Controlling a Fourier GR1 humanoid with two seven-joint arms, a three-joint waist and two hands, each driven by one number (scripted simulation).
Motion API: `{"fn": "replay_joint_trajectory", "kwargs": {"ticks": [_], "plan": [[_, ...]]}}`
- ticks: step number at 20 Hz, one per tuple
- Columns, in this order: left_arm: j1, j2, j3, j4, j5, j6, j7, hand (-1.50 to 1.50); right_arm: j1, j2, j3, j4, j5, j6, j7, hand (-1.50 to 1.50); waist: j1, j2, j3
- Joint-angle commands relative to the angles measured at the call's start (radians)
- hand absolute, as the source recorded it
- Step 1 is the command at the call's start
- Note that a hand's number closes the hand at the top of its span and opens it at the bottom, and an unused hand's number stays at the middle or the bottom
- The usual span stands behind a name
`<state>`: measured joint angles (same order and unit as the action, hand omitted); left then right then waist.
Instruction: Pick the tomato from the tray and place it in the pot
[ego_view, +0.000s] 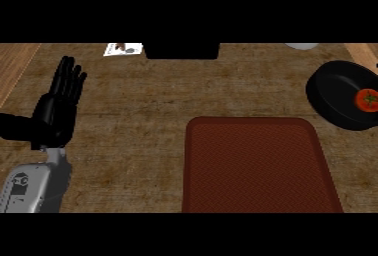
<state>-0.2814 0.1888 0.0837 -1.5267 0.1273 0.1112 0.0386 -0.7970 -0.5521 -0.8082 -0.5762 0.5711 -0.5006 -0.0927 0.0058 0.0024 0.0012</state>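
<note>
1. Tomato (367, 100) sits inside the black pot (336, 102), right of the red-brown tray (258, 167) and beyond its far right corner, at the view's edge.
2. Tray shows nothing on it; the placing looks done.
3. Left robot hand (55, 107) rests left of the tray over the bench (133, 100), fingers straight, holding nothing.
4. Right robot hand is out of view.
5. Judged by look, the tomato is light, smooth, round and easily bruised; it suits a cupping hold round its middle.

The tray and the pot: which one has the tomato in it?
The black pot at the right edge holds the tomato; the brown tray holds nothing.
</note>
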Motion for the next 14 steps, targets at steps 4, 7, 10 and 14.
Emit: {"fn": "replay_joint_trajectory", "kwargs": {"ticks": [4, 7, 10, 14], "plan": [[-0.004, 0.027, 0.029, -0.037, 0.015, -0.007, 0.055, 0.0, 0.132, -0.022, -0.087, -0.096, -0.193, 0.055, -0.148, -1.5, -0.006, -0.003, 0.0], [-0.065, 0.031, 0.05, 0.052, 0.011, -0.011, 0.013, 0.0, 0.2, -0.036, -0.103, -0.176, -0.257, 0.121, -0.141, -1.5, -0.017, -0.003, -0.001], [0.036, 0.013, 0.027, -0.025, 0.009, -0.024, 0.002, 0.0, 0.311, -0.065, -0.136, -0.208, -0.317, 0.167, -0.167, -1.5, -0.011, -0.004, -0.001], [0.025, 0.032, 0.065, 0.021, 0.033, -0.055, -0.023, 0.0, 0.431, -0.04, -0.159, -0.33, -0.395, 0.218, -0.175, -1.5, -0.018, -0.005, -0.002]]}}
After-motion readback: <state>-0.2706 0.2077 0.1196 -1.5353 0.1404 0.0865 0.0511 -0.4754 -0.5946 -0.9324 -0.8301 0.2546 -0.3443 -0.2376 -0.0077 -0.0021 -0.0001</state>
